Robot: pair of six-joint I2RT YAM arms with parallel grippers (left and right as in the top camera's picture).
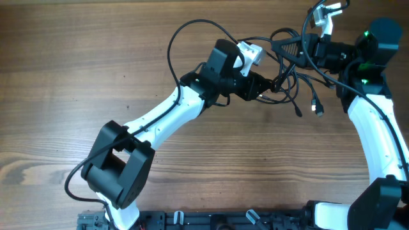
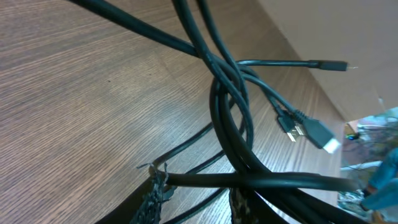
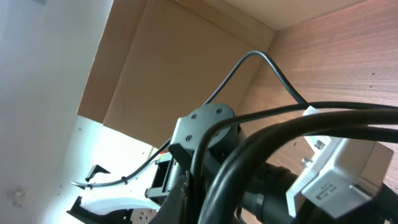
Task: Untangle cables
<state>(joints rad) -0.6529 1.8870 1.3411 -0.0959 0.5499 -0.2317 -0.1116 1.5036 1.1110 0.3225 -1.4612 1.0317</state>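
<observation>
The cables (image 1: 291, 67) are a tangle of thin black cords at the table's far right, with plug ends (image 1: 317, 108) trailing toward the front. My left gripper (image 1: 271, 86) sits at the tangle's left edge. In the left wrist view its fingers (image 2: 155, 193) stand apart with a black cord showing between them; one cord (image 2: 280, 182) lies across their tips and the crossed cables (image 2: 227, 93) rise beyond, a plug (image 2: 317, 132) lying past them. My right gripper (image 1: 305, 46) is at the tangle's upper right, shut on the cables (image 3: 280, 134), which loop out in front of it.
The left arm's own thicker wire (image 1: 185, 38) arcs over the table behind its wrist. Its white wrist camera (image 1: 250, 53) is close to the tangle and fills the right wrist view's lower right (image 3: 336, 180). The wooden table (image 1: 77, 76) ends just beyond the cables.
</observation>
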